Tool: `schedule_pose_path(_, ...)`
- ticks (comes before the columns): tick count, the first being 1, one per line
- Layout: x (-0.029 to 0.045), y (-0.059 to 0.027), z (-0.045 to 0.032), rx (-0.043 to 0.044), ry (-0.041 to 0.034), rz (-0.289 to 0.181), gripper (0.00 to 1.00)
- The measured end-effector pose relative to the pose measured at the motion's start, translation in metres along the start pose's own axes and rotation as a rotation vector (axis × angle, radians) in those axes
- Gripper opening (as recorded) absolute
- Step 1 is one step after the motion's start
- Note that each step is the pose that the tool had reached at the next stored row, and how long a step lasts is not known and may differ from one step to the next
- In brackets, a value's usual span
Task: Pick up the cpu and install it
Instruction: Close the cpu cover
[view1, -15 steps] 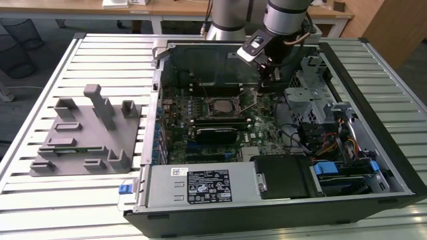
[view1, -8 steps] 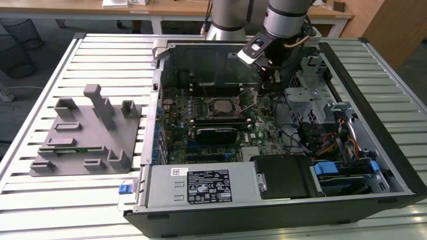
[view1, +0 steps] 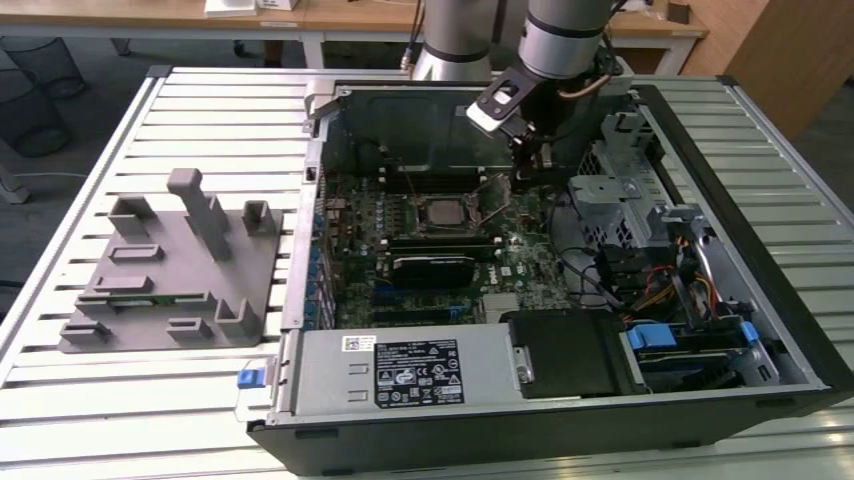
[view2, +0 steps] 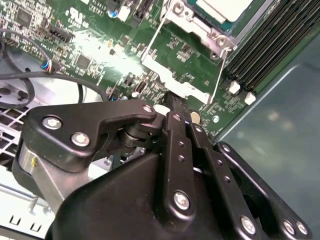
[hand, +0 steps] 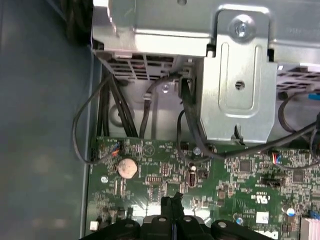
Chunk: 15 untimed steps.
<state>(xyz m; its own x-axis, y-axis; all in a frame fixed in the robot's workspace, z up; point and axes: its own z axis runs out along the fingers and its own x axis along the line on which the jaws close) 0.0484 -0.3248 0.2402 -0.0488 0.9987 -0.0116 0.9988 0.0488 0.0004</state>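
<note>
Exterior view: the fingers (view1: 525, 172) hang over the motherboard (view1: 523, 258) near its far edge; the cpu (view1: 441, 212) apparently sits in the socket mid-board.

Second wrist view: the fingers (view2: 176, 134) are pressed together and empty, with the cpu (view2: 223, 7) apart from them.

First wrist view: the closed fingers (hand: 167, 210) are above the board, near a coin cell (hand: 127, 168).
</note>
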Motion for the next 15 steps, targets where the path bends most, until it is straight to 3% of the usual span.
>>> schedule_pose_path(15, 0.0006, -0.0117, 0.0003, 0.0000, 0.0000, 0.000, 0.11)
